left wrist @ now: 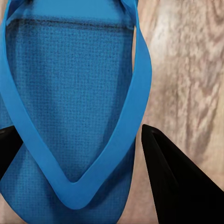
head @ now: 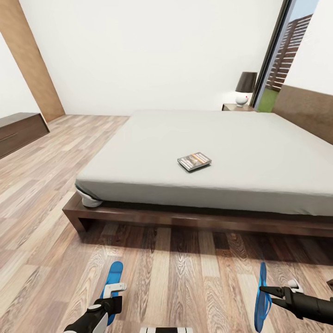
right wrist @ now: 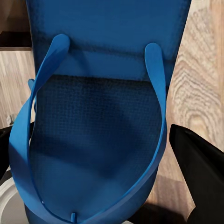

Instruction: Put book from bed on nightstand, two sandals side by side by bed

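The book (head: 194, 161) lies flat on the grey mattress of the bed (head: 259, 143). Behind the bed's far corner stands the nightstand (head: 237, 107) with its lamp. One blue sandal (head: 112, 281) (left wrist: 70, 102) is held above the floor before the bed. My left gripper (head: 112, 292) (left wrist: 80, 128) holds it near its toe end, one finger on each side. The other sandal (head: 262, 296) (right wrist: 98, 126) stands up on its edge at the right. Across its width my right gripper (head: 264, 290) (right wrist: 88, 133) is shut.
A strip of wood floor runs between me and the bed frame (head: 138, 215). A long low dark chest of drawers (head: 18, 132) stands at the left wall. A dark glass door (head: 273, 55) is beside the nightstand, and the brown headboard (head: 307, 108) is at the right.
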Robot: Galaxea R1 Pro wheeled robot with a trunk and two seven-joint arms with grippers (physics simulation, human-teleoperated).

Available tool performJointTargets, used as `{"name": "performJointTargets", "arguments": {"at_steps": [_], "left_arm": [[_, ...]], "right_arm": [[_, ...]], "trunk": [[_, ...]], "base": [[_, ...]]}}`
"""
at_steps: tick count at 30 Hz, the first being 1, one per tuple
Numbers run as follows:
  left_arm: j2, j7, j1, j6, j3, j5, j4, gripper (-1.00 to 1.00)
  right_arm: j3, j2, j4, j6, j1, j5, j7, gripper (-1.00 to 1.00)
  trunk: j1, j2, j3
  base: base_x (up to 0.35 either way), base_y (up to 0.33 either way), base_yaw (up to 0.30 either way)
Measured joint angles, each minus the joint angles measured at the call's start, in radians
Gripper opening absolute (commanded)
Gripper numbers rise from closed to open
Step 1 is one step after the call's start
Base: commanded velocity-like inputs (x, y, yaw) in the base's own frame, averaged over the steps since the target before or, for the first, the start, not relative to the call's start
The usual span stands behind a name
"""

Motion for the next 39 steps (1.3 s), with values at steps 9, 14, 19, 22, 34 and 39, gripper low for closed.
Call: {"name": "performJointTargets", "arguments": {"at_steps": [9,14,19,22,34,39], "left_arm": [[0.001,0.0,0.0,-0.001,0.0,0.0,0.0,-1.0],[0.001,0.0,0.0,-0.001,0.0,0.0,0.0,-1.0],[0.001,0.0,0.0,0.0,0.001,0.0,0.0,-1.0],[0.001,-0.001,0.0,0.0,0.001,0.0,0.0,-1.0],[0.002,-0.001,0.0,0.0,0.001,0.0,0.0,-1.0],[0.002,0.0,0.0,0.0,0.001,0.0,0.0,-1.0]], "right_arm": [[0.0,0.0,0.0,0.0,0.0,0.0,0.001,-1.0],[0.0,0.0,0.0,0.0,0.0,0.0,0.001,-1.0],[0.001,0.0,0.0,-0.001,0.0,0.001,0.001,-1.0],[0.001,0.0,0.0,-0.001,0.0,0.0,0.0,-1.0],[0.0,0.0,0.0,-0.001,0.0,0.0,0.0,-1.0],[0.0,0.0,0.0,-0.001,0.0,0.0,0.0,-1.0]], "trunk": [[-0.001,0.0,0.0],[-0.001,0.0,0.0],[-0.001,0.0,0.0],[0.0,0.0,0.0],[0.0,0.0,0.0],[0.0,0.0,0.0]], "base": [[0.297,0.0,0.0],[0.33,0.0,0.0],[0.314,0.037,0.0],[0.183,0.209,0.0],[0.024,0.274,0.0],[0.015,0.28,0.0]]}}
